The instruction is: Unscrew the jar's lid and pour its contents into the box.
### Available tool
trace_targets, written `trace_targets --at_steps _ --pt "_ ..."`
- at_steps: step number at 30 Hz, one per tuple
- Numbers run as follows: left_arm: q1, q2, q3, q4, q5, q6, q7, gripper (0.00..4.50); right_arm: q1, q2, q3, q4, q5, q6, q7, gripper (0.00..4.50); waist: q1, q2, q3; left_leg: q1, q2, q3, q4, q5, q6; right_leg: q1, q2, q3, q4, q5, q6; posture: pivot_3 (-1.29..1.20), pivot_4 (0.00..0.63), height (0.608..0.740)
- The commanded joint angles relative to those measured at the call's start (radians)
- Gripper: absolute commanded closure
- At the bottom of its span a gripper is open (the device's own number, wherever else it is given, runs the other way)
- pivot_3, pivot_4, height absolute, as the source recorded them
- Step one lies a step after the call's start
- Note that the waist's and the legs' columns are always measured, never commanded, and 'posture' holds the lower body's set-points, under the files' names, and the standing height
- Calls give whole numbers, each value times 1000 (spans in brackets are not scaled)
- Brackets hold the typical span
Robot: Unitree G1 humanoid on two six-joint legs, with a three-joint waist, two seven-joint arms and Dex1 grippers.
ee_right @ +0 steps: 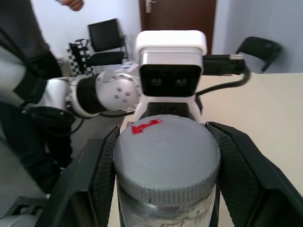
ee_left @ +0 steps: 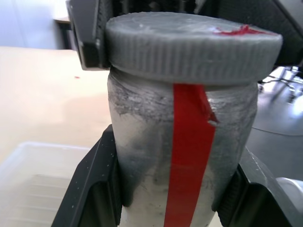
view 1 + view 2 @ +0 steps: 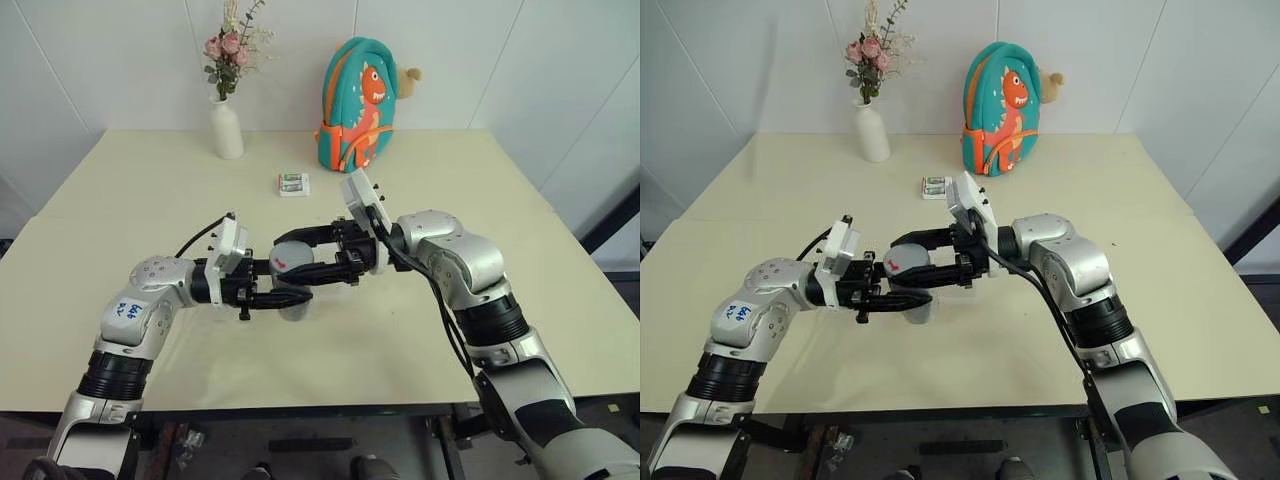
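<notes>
Both grippers closed: left (image 3: pixel 285 297) around jar (image 2: pixel 184 156), right (image 3: pixel 300 252) seemingly clamping lid (image 1: pixel 166 156).

The lid (image 1: pixel 166 158) looks like matt grey plastic, its rim finely ribbed, its flat top faintly scuffed and marked with a rough red smear. Under the lid, the jar (image 2: pixel 182 156) has a cloudy, silvery-clear wall, patchy and scratched, with a smooth, glossy red strip of tape down it. On either side of the jar, the left claw (image 2: pixel 182 198) has black fingers (image 2: pixel 90 189) with a fine grainy, matt finish. The right claw (image 1: pixel 166 175), around the lid, has black pads (image 1: pixel 239 165) with a knurled texture. Beneath the jar, the box (image 2: pixel 38 184) is clear, smooth plastic. The worktop (image 3: pixel 150 180) looks smooth, matt and cream.
</notes>
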Motion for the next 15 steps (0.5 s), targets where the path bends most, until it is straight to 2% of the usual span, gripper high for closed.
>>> trace_targets --at_steps 1,6,12,15 --pt "9 25 67 -30 -20 1 18 2525 8 -4 -1 -75 39 2 49 1941 1 0 0 0 0 0 0 0 0 0 0 0 0 0 0 0 150 740" --pt "31 26 86 -67 -20 2 48 2525 27 -5 -5 -99 41 8 33 1941 3 0 0 0 0 0 2 0 0 0 0 0 2 0 0 0 150 740" --pt "23 39 92 -75 -5 -7 62 2525 34 -10 -7 -111 44 19 21 7 2 0 0 0 0 0 3 0 0 0 0 0 4 0 0 0 150 740" --pt "16 75 121 -73 -14 7 65 2525 42 9 -47 -114 30 -24 -43 7 2 0 0 0 0 -1 3 0 0 0 0 0 4 0 0 0 150 740"
